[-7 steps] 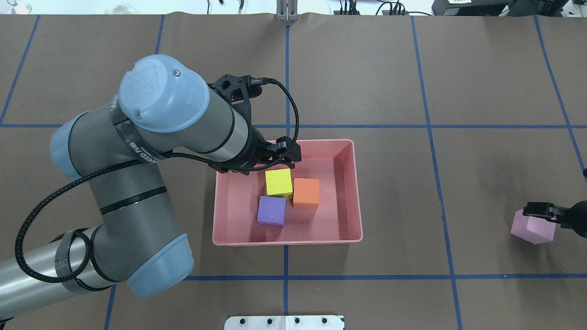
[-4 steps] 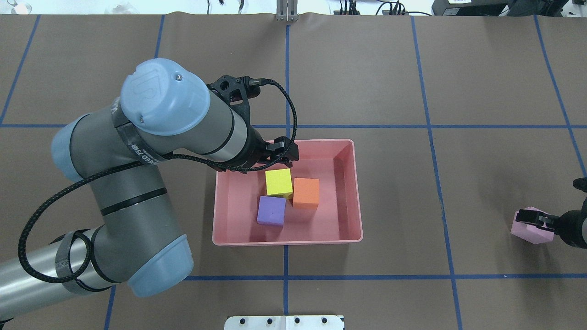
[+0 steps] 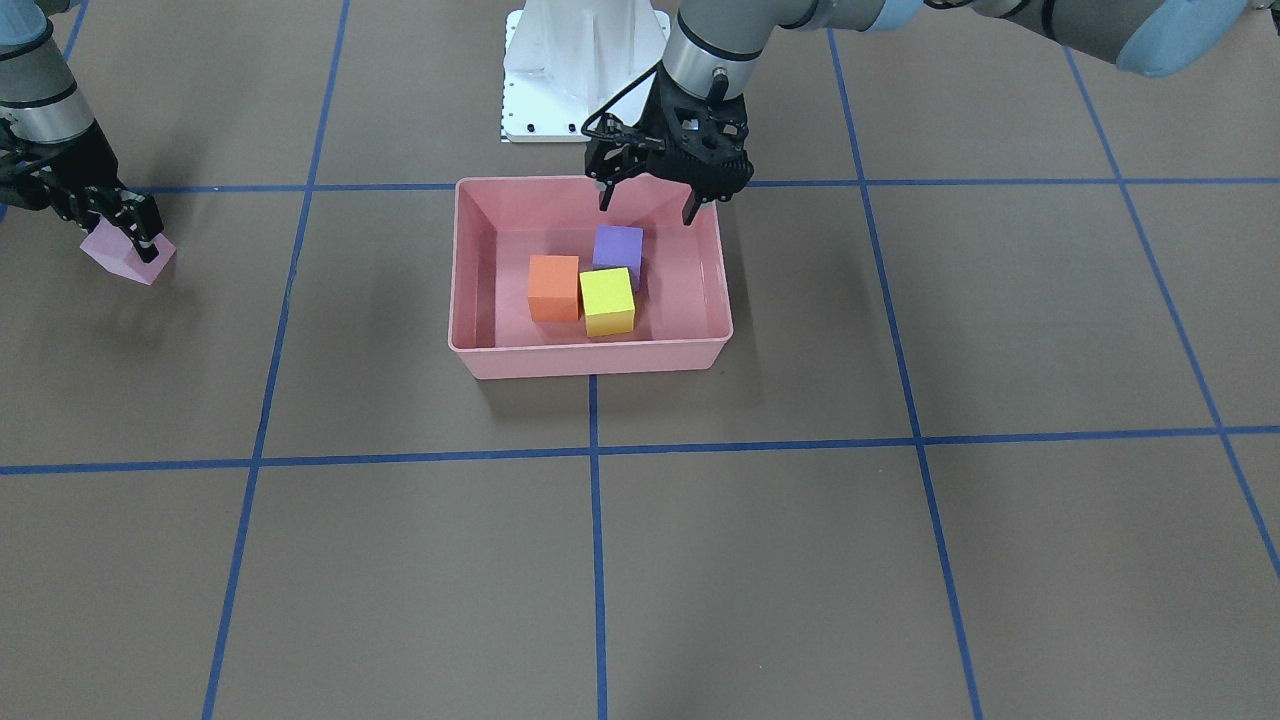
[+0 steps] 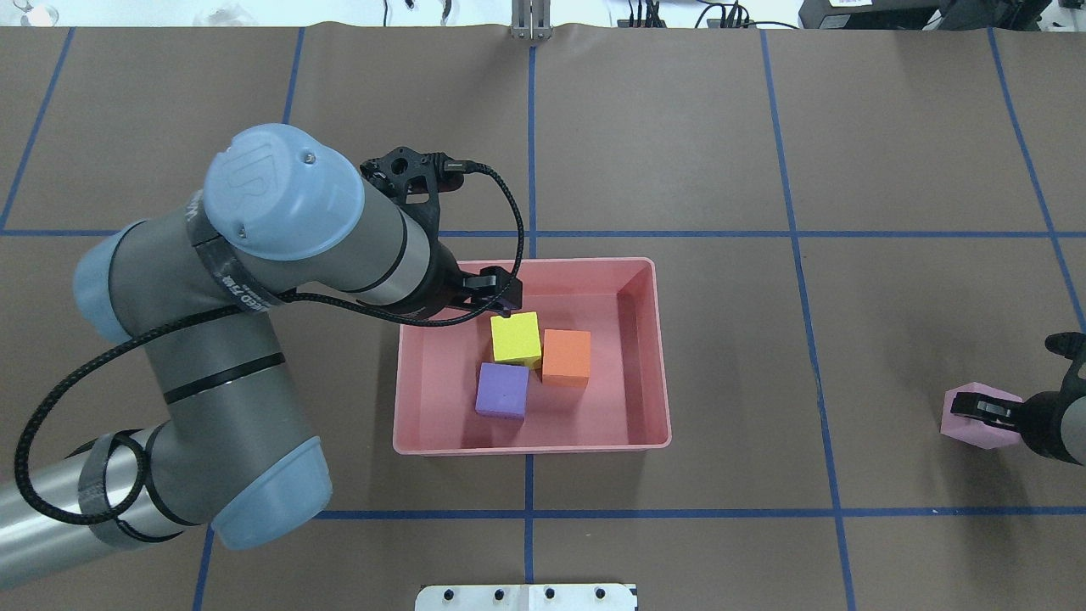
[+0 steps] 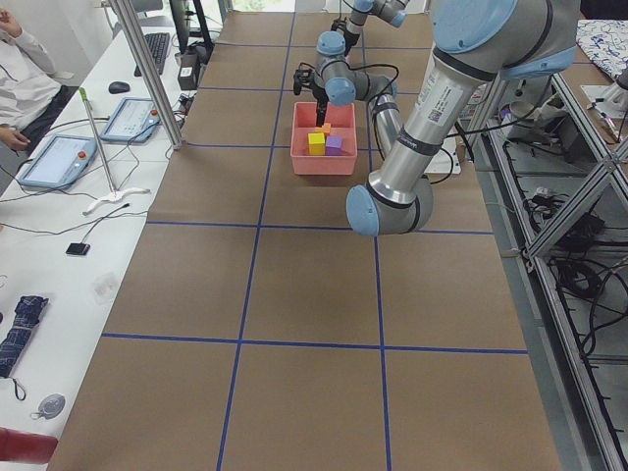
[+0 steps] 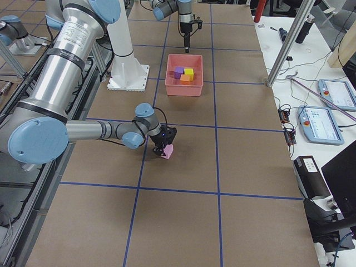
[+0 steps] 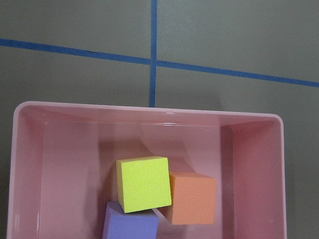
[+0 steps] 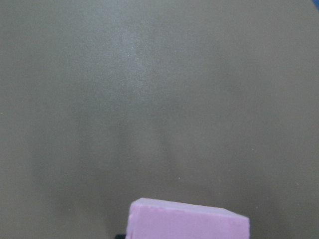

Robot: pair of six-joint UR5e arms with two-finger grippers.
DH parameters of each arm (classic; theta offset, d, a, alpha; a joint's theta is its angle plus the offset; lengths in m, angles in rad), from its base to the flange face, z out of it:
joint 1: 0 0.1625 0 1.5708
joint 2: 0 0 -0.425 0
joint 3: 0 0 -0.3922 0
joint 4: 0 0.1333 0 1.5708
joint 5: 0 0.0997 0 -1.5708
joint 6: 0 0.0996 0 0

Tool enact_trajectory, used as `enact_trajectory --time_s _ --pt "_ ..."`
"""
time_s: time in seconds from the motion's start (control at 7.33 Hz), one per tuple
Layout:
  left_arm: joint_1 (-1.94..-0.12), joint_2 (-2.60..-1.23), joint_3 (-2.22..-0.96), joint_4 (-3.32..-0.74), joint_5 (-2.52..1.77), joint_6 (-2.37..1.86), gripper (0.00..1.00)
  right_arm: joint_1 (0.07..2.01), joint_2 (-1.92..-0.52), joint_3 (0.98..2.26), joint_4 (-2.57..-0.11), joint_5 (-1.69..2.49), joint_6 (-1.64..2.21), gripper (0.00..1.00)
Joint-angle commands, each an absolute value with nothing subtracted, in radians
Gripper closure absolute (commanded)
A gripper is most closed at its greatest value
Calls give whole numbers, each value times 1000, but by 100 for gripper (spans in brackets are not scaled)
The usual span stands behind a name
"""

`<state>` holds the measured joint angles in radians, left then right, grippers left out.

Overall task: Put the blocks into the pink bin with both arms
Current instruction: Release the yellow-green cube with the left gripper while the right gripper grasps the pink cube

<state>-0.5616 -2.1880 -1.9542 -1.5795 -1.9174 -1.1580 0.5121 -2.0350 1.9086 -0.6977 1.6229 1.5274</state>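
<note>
Below the spread left gripper [image 3: 647, 211], inside the salmon-pink rectangular plastic bin [image 4: 530, 445]: yellow foam cube [image 4: 515, 338], touching orange foam cube [image 4: 566, 357] on its right and purple foam cube [image 4: 501, 390] on its robot side. Clamped in the right gripper [image 3: 138, 238], well to the right of the bin: light pink foam cube [image 4: 967, 428], tilted.

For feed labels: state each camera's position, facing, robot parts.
Front-facing: opposite robot, facing it; left arm, right arm.
Overhead: behind robot, looking down; left arm, right gripper.
Exterior left: table's left end; left arm near.
Exterior right: table's right end; right arm near.
Left wrist: into pink bin; no fingers.
Right wrist: light pink block; fingers unclear.
Exteriors share bin.
</note>
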Motion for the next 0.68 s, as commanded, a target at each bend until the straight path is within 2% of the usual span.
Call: enact_trajectory --time_s 0.0,0.27,0.55 --pt "-642 -1994 -2055 -1566 -1924 -870 0 582 -1979 1914 -706 1688 1525 100" --pt "-769 -1841 -2095 -1516 -1927 -526 0 667 -1941 1957 -750 1796 1502 100" --pt "-964 -1732 -2085 -1523 -2054 -253 0 731 -1748 2096 -1098 1862 1502 100"
